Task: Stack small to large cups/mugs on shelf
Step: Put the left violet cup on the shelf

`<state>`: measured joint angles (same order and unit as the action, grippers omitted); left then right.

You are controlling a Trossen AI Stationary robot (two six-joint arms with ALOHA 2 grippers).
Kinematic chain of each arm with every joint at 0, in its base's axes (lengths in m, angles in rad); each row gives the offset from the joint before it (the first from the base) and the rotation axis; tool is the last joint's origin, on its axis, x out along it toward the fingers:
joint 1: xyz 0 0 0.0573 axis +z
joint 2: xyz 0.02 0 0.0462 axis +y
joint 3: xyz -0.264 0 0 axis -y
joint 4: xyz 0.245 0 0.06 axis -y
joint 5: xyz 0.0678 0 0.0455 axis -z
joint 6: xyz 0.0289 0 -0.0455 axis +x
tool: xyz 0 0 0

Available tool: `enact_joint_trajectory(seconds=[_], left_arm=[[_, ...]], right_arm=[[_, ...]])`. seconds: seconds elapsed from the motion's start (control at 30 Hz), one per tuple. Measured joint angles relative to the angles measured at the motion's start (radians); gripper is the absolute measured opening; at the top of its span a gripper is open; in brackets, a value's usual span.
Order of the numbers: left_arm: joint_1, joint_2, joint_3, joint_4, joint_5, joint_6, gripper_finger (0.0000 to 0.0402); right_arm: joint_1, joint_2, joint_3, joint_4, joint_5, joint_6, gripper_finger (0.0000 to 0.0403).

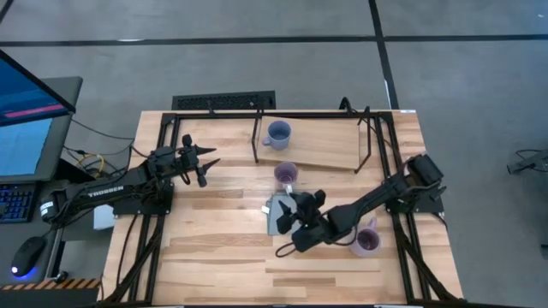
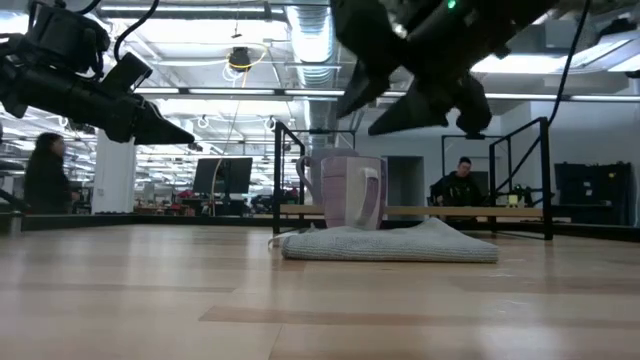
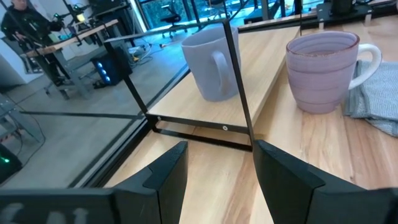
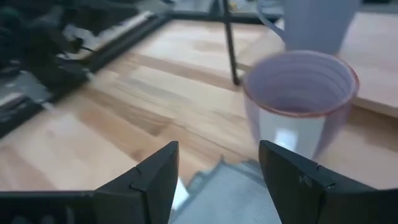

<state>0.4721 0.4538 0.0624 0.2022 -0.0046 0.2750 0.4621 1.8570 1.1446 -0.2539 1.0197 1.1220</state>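
A blue mug [image 1: 278, 134] stands upright on the shelf [image 1: 321, 152], at the board's left end; it also shows in the left wrist view [image 3: 211, 62]. A light purple mug [image 1: 285, 174] stands upright on the table just in front of the shelf, its handle toward the grey cloth. My right gripper [image 1: 295, 214] hangs open above the cloth, short of this mug [image 4: 298, 102] and touching nothing. A second light purple mug [image 1: 366, 241] stands by the right arm. My left gripper [image 1: 205, 162] waits open at the left, raised above the table.
A flat grey cloth [image 1: 278, 214] lies on the table under my right gripper, reaching up to the purple mug's near side [image 2: 390, 243]. The shelf's thin black rod frame [image 3: 239, 81] rises around the board. A black keyboard [image 1: 224, 102] lies beyond the table's far edge.
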Motion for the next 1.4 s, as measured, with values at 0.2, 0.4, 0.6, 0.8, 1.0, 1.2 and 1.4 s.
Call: enact_joint_trajectory(seconds=[0.2, 0.4, 0.6, 0.8, 1.0, 1.2, 1.4], left_arm=[[0.0, 0.0, 0.0, -0.026, 0.0, -0.001, 0.0174], [0.0, 0.0, 0.0, -0.035, -0.001, 0.001, 0.0174], [0.0, 0.0, 0.0, -0.033, -0.001, 0.003, 0.0174], [0.0, 0.0, 0.0, -0.032, -0.001, 0.004, 0.0174], [0.0, 0.0, 0.0, -0.032, -0.001, 0.004, 0.0174], [0.0, 0.0, 0.0, -0.032, -0.001, 0.004, 0.0174], [0.0, 0.0, 0.0, -0.032, -0.001, 0.001, 0.0174]], right_arm=[[-0.019, 0.014, 0.025, -0.072, -0.049, 0.066, 0.0244], [-0.02, 0.014, 0.025, -0.045, -0.054, 0.041, 0.0244], [-0.024, 0.014, 0.025, -0.036, -0.079, 0.029, 0.0244], [-0.055, 0.014, 0.025, -0.024, -0.093, -0.018, 0.0244], [-0.092, 0.014, 0.025, -0.024, -0.173, 0.046, 0.0244], [-0.083, 0.013, 0.025, -0.022, -0.211, 0.076, 0.0244], [-0.057, 0.013, 0.025, -0.038, -0.204, 0.058, 0.0244]])
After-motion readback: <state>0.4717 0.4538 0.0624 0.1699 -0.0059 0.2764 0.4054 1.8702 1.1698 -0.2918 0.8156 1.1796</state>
